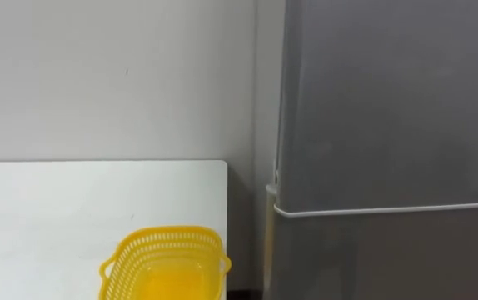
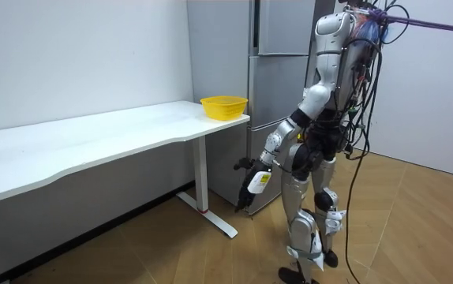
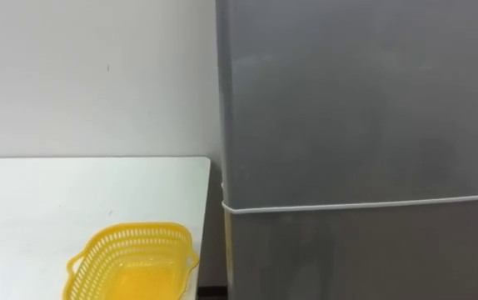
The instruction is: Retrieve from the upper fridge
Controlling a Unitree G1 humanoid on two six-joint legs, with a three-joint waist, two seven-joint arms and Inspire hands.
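We see robot upright on both legs at room view's right, knees slightly bent, torso straight, head level, front turned toward room view's left. We note left arm on near side: upper arm down along torso, elbow bent, forearm slanting down and forward. We place left hand [image 2: 252, 185] low, ahead of thighs, wrist in line with forearm, away from body.
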